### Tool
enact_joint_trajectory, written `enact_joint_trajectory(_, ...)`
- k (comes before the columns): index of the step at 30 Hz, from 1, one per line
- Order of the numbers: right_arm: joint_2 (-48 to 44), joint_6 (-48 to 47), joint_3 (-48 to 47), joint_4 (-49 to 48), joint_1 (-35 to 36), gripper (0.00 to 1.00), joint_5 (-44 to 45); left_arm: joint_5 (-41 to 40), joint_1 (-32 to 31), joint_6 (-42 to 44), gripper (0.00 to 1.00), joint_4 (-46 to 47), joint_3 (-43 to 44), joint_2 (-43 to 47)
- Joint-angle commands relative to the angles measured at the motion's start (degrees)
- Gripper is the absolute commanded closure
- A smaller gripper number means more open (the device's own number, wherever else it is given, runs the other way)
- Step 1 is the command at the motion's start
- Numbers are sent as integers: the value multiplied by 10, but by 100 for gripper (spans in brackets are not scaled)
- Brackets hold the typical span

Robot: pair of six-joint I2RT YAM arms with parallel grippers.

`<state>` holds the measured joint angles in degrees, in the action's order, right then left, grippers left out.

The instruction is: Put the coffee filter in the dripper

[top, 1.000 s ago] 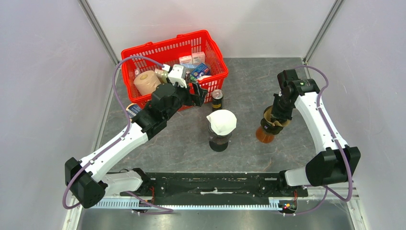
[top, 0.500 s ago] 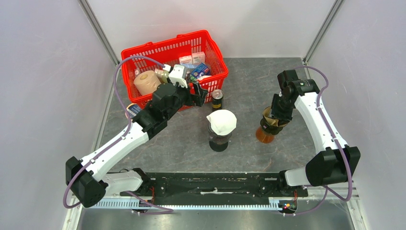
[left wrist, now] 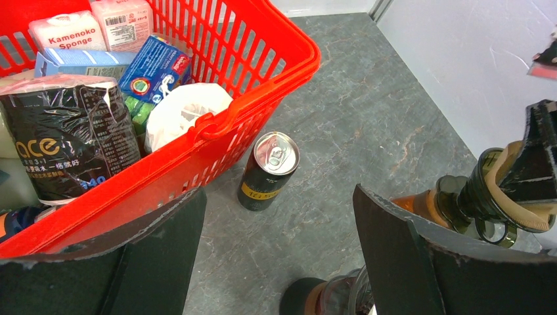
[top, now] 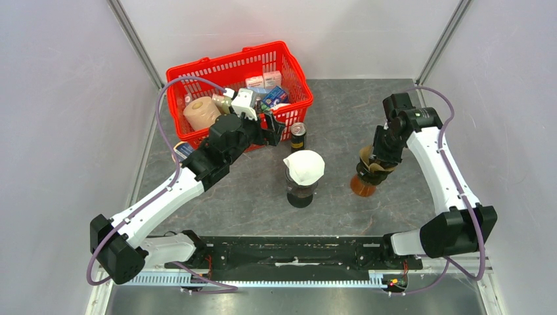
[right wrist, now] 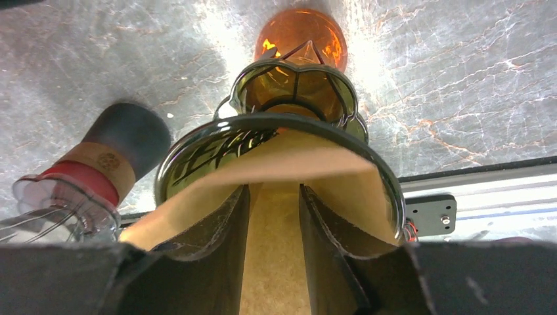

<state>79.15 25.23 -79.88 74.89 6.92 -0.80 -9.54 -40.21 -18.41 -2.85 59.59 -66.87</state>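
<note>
Right fingers [right wrist: 210, 262] have parted at dripper [right wrist: 197, 157] filter [right wrist: 295, 164]; left fingers [left wrist: 157, 262] apart near Kamenoko Sponge [left wrist: 66, 29].

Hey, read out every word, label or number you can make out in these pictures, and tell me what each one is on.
"Kamenoko Sponge": on the pale pink packet in the red basket.
"ace": on the black-wrapped roll, cut off at the left; the smaller print below it is too blurred.
Blue box: print too small to read.
Black can: yellow label too small to read.
</note>
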Motion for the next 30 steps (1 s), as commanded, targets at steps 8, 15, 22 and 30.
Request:
enact_joint_trajectory(8, -43, -3, -59, 26, 1, 66, 4, -5, 4, -4, 11, 21, 10, 3)
enact_joint_trajectory(15, -45, -3, -75, 26, 2, 73, 4, -4, 3, -4, 11, 20, 10, 3)
enact_joint_trajectory(22, -39, -8, -68, 19, 2, 83, -7, -4, 4, -3, 11, 20, 11, 3)
enact_joint_trajectory(30, -17, -14, -46, 12, 2, 85, -17, -4, 4, -2, 11, 21, 11, 3)
